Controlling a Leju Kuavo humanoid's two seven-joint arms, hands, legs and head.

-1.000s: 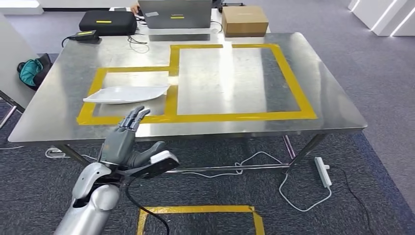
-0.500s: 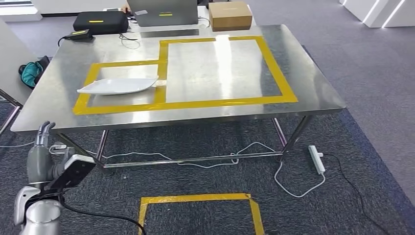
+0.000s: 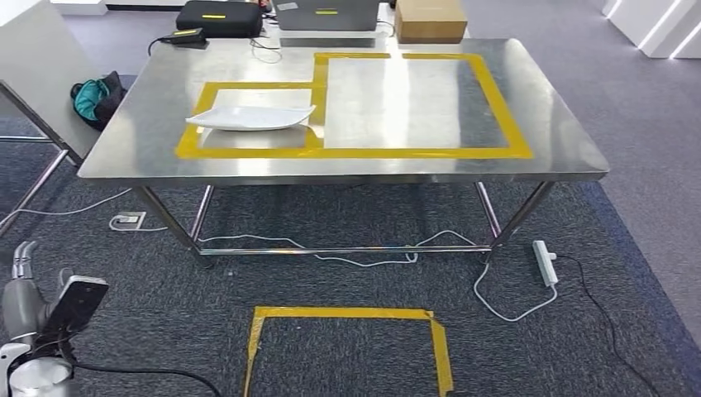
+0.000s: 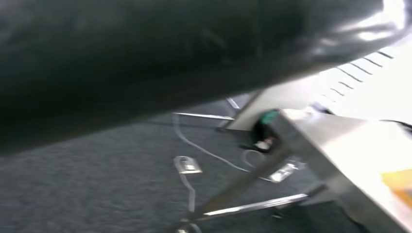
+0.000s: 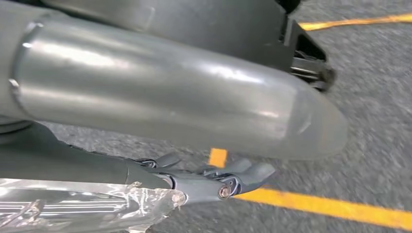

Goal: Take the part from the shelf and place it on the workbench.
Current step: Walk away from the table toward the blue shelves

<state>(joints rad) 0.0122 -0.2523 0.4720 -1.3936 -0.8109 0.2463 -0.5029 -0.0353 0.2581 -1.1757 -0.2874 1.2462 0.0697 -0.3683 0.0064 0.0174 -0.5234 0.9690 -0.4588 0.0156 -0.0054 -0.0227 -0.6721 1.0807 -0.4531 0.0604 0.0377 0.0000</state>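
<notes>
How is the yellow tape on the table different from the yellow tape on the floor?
The table tape makes two joined boxes, a small one and a big one; the floor tape makes just one box. The table tape's small box has a white plate-like part in it; the floor tape's box holds only carpet. Both are yellow lines with square corners.

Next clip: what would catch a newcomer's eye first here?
The steel table marked with yellow tape in two joined rectangles stands out first, with a white tray lying in the smaller rectangle toward the table's left. On the carpet in front of the table is another yellow tape square. The robot's left hand hangs low at the left, holding nothing.
</notes>
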